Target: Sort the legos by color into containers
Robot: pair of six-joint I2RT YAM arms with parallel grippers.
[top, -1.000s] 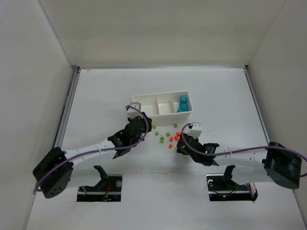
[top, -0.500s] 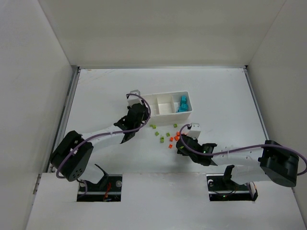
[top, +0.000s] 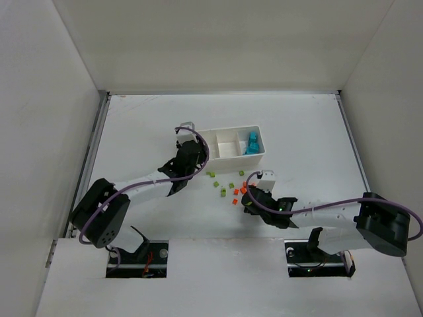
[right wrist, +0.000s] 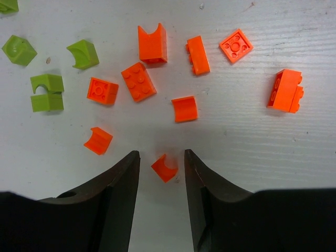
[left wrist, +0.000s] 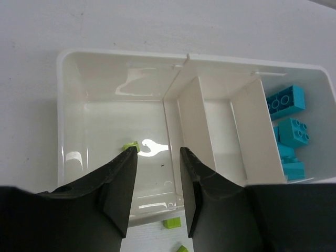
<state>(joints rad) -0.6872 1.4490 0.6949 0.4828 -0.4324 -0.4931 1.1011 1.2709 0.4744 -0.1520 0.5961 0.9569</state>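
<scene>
(a) I see the left fingers apart, gripping nothing, above the 9 o'clock compartment of the white tray. 1 lime brick lies on that compartment's floor, at the tip of the 9 o'clock finger.
(b) The teal bricks fill the 3 o'clock compartment.
(c) On the tabletop, at 6 o'clock of the tray, lie loose lime bricks and orange bricks.
(d) I see the right fingers apart, straddling 1 small orange brick with a gap on either side.
</scene>
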